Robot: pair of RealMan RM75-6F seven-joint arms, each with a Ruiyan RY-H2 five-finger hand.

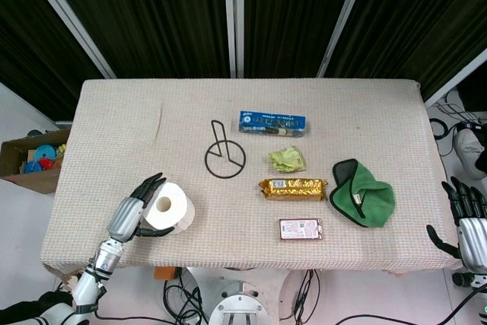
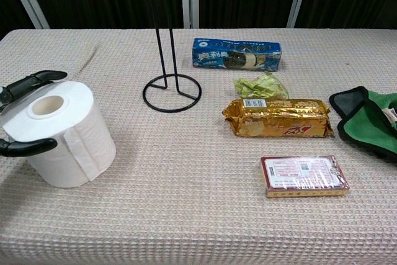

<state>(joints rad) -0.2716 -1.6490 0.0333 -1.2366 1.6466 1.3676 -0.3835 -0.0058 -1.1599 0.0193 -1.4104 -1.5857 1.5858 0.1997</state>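
A white toilet paper roll [image 1: 169,205] [image 2: 59,131] stands upright near the table's front left corner. My left hand [image 1: 133,211] [image 2: 25,113] wraps around it from the left, with dark fingers over the top rim and the thumb against the near side. A black wire roll holder [image 1: 224,159] [image 2: 170,88] with an upright rod stands empty further back, right of the roll. My right hand [image 1: 468,222] hangs off the table's front right corner with its fingers spread and nothing in it; only the head view shows it.
On the beige table [image 1: 365,112] lie a blue biscuit pack [image 1: 272,122] [image 2: 236,54], a crumpled green wrapper [image 1: 287,159], a gold snack pack [image 1: 293,188] [image 2: 279,118], a small red packet [image 1: 300,229] [image 2: 304,175] and a green cloth [image 1: 364,194]. A cardboard box [image 1: 34,159] sits on the floor left.
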